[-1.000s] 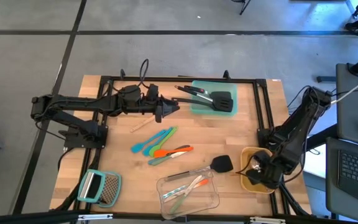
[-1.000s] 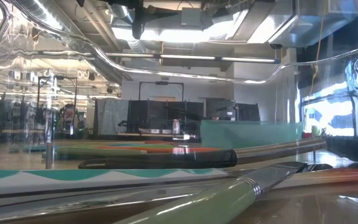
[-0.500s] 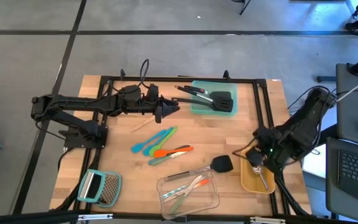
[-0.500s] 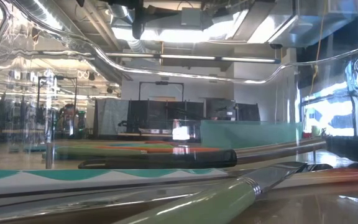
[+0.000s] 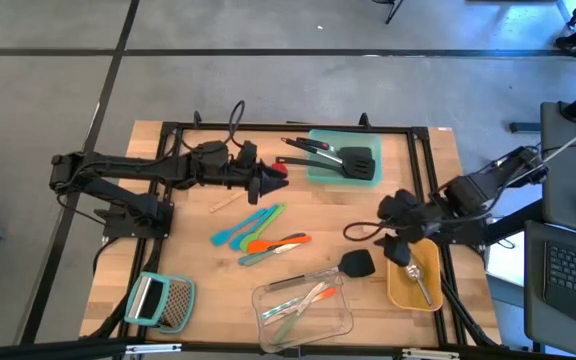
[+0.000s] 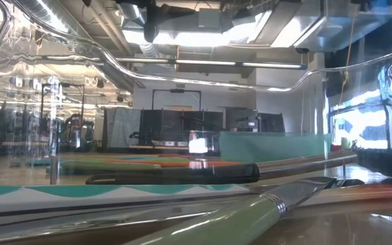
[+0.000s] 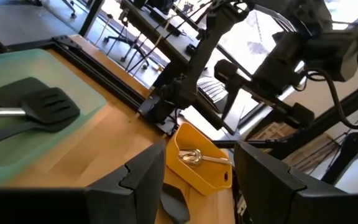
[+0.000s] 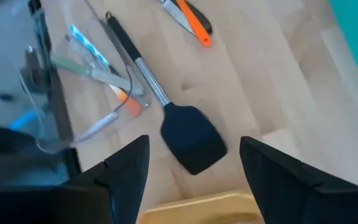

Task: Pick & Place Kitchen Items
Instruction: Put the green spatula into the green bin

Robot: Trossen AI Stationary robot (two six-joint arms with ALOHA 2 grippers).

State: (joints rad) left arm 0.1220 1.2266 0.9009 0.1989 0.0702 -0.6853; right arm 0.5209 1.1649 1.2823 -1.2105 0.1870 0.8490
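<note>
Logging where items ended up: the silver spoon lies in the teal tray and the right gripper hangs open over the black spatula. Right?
Not quite. The silver spoon lies in the yellow container, as the high view shows; the teal tray holds black spatulas. The right gripper does hang open over the black spatula.

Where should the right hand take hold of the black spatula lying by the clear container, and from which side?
Probably on the bare steel handle, from straight above. The black spatula lies flat on the wood, blade toward the yellow bin, handle running to the rim of the clear container. The blade is wide and flat; the handle is slim enough for the open right hand hovering nearby.
</note>
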